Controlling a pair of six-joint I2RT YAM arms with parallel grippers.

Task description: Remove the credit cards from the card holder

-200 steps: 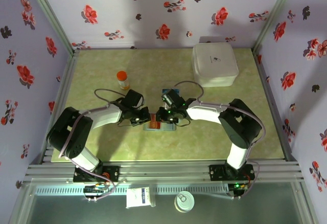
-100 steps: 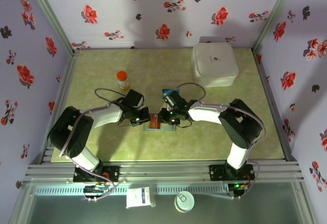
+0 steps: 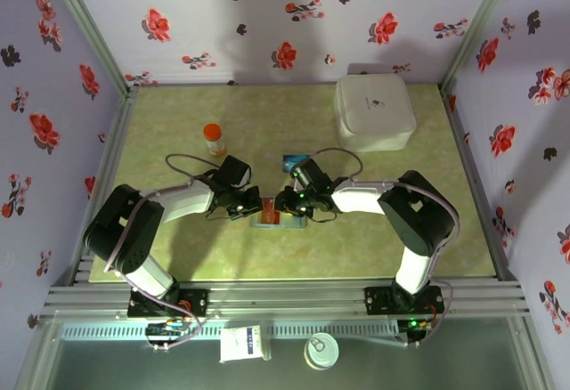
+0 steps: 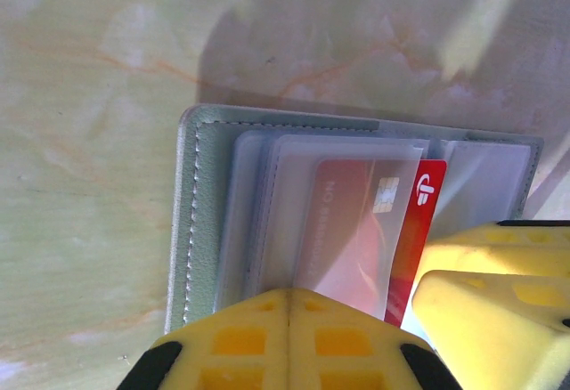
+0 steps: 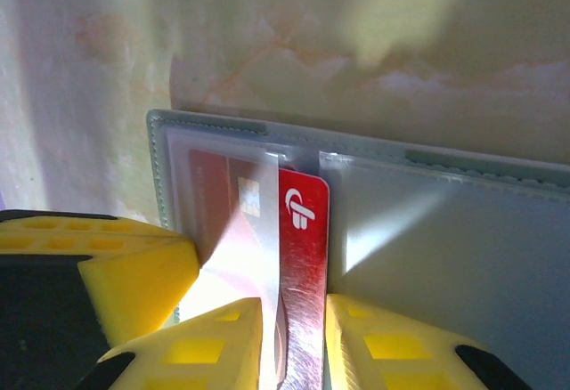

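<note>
The grey card holder (image 3: 267,220) lies open on the table between both arms; its stitched rim (image 4: 200,203) and clear sleeves show close up. A red credit card (image 5: 305,230) sticks partway out of the left panel's sleeve toward the fold, its bare strip (image 4: 426,203) uncovered. My right gripper (image 5: 294,305) is partly open around that strip, one finger on each side. My left gripper (image 4: 288,294) is shut, with its tips pressed on the sleeves of the same panel. A light blue credit card (image 3: 296,160) lies on the table just beyond the holder.
An orange-capped bottle (image 3: 214,138) stands beyond the left gripper. A large white square box (image 3: 374,112) sits at the back right. The table is fenced by flowered walls and metal rails (image 3: 267,296) at the near edge.
The right arm's wrist has drifted slightly to the right. Both grippers stay at the card holder, and the left arm has not moved.
</note>
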